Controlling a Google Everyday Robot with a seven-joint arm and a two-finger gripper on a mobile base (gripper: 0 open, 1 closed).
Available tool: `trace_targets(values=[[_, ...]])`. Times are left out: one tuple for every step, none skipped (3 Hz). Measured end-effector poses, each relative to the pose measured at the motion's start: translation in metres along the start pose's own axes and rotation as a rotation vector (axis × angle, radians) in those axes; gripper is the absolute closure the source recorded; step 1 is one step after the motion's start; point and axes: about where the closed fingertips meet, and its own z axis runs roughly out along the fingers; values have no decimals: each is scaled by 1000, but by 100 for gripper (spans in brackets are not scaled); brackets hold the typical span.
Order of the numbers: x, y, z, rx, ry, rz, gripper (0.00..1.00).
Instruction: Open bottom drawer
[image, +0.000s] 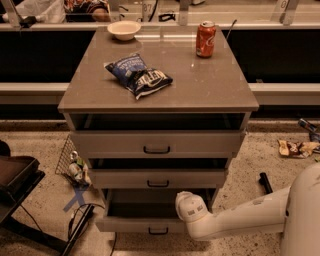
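The bottom drawer (130, 225) is the lowest of three grey-beige fronts and has a small black bar handle (158, 231). It stands pulled out, and its dark inside shows from above. My gripper (187, 206) is at the end of the white arm, which reaches in from the lower right. It sits over the drawer's right end, just above the front edge. The rounded white wrist hides the fingers.
The middle drawer (158, 178) and top drawer (157, 144) stand slightly out. On the cabinet top lie a chip bag (139, 75), a soda can (205, 39) and a bowl (124, 29). A wire basket (72, 162) stands on the floor at the left, litter (296, 148) at the right.
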Motion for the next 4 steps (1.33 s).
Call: trace_targets(values=[[-1,-2,1,6,-3,-4,100],[-2,1,6,-4,12,-14,100],[5,10,29,-31,25,-7,100],[16,17,60,-64,43,12,100]])
